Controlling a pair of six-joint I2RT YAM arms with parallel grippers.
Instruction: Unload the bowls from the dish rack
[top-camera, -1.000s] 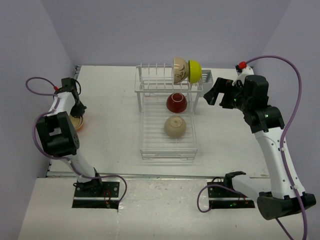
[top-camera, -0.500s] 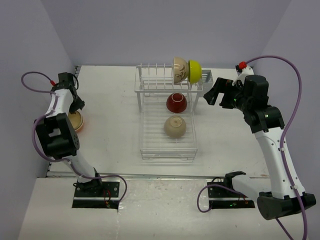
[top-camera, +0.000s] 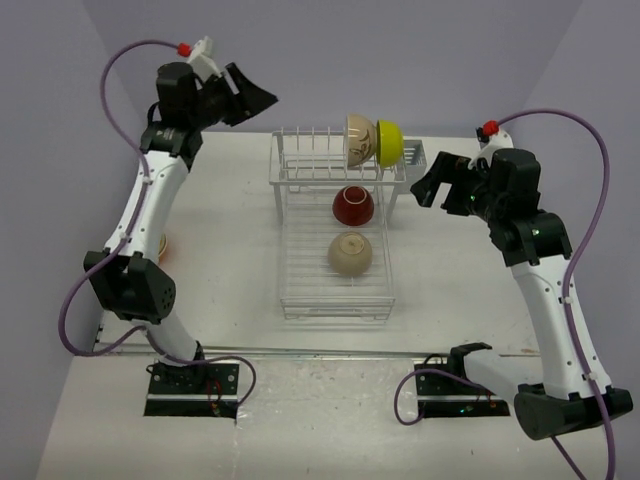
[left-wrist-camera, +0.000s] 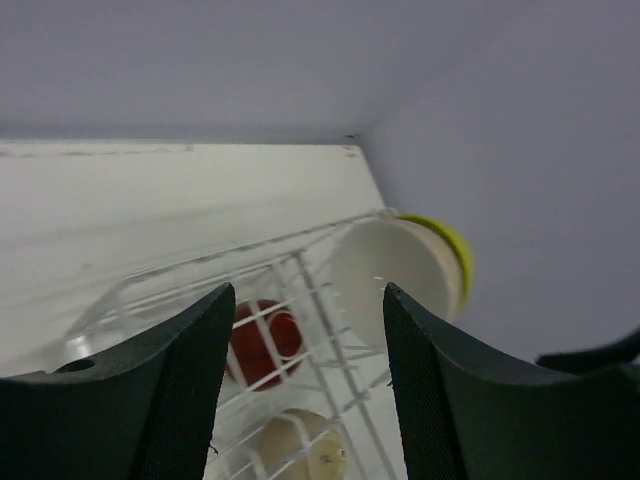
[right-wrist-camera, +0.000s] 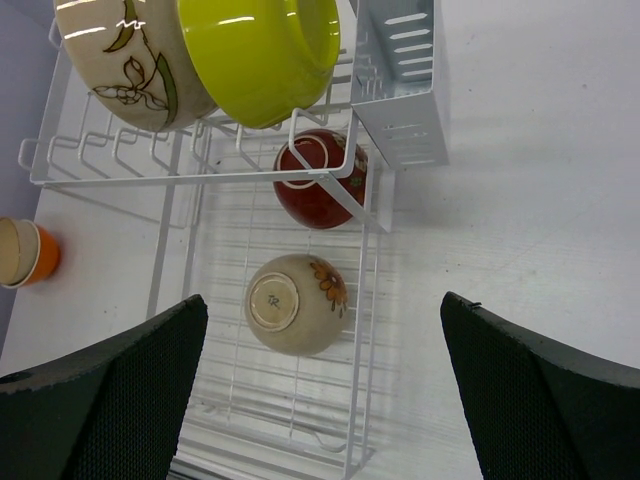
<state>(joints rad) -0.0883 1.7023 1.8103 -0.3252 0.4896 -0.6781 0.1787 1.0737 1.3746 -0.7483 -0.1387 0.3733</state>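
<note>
From above, the orange bowl (top-camera: 161, 246) is almost wholly hidden behind the left arm (top-camera: 150, 205); only a sliver shows near the left edge of the worktop (top-camera: 230, 230). The right wrist view shows it better: it sits well apart from the dish rack (top-camera: 335, 295), on the rack's left, with a plain cream bowl (right-wrist-camera: 10, 250) nested in it, both cut off by the frame's edge

Four bowls are in the rack. On the raised tines (top-camera: 305, 140) a leaf-patterned cream bowl (top-camera: 358, 138) stands on edge, touching the lime-yellow bowl (top-camera: 391, 142), which is next to the cutlery basket (top-camera: 412, 156). On the flat tray below, the dark red bowl (top-camera: 353, 205) and a beige flower bowl (top-camera: 350, 253) lie upside down, feet up. The flower mark shows only from the right wrist, where the white foot ring is also clearest. The left wrist view is soft, and the beige bowl is cut off at its bottom edge

The left claw (top-camera: 258, 97) hangs high by the back wall, left of the rack, its fingers (left-wrist-camera: 175, 400) parted with nothing between them. The right claw (top-camera: 428, 186) hovers just right of the basket, spread wide and empty, with its fingers (right-wrist-camera: 105, 400) in the lower corners of its own view
</note>
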